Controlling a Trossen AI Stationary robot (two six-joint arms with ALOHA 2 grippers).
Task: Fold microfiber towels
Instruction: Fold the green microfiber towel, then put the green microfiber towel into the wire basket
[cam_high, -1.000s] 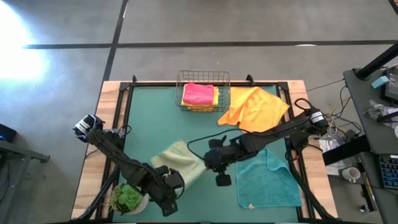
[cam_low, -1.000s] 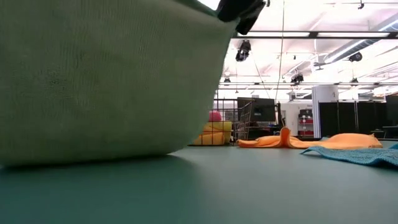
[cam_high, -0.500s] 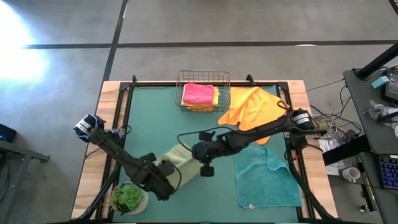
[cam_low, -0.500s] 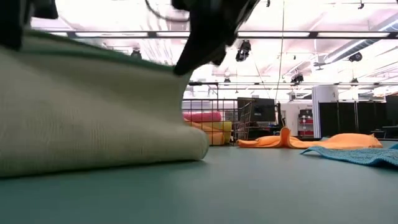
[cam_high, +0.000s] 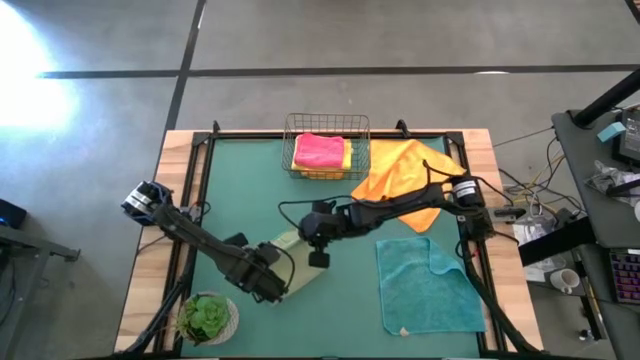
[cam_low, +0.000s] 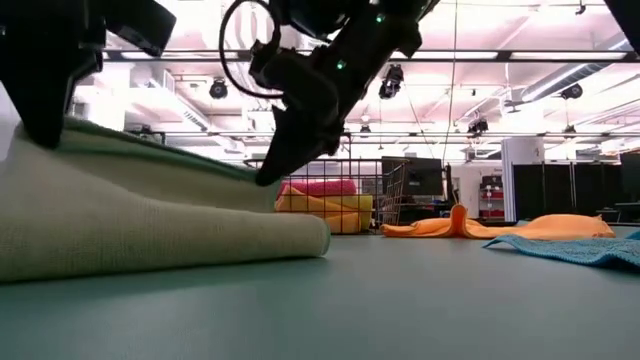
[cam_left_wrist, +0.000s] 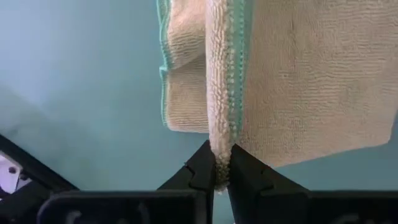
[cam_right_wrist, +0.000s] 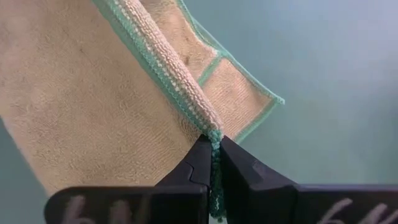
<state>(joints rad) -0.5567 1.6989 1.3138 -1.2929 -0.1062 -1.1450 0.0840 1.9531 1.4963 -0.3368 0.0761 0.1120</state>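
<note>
**Both arms pinch the sage towel; three towels lie in the basket**

The wire basket (cam_high: 328, 146) stands at the far edge of the tabletop (cam_high: 250, 190), near the middle. Inside it lies a pink towel (cam_high: 319, 150), and under this one a yellow and an orange towel show at the side. Another orange towel (cam_high: 410, 175) is spread just beside the basket, on its right. A teal towel (cam_high: 428, 290) lies flat at the near right part.

The pale sage towel (cam_high: 292, 262) is folded near the front, left of the middle. The left end effector (cam_left_wrist: 223, 167) is clenched on its edge. The right end effector (cam_right_wrist: 212, 154) is clenched on the teal-stitched corner of the same towel. A potted plant (cam_high: 207, 318) stands at the near left corner.
</note>
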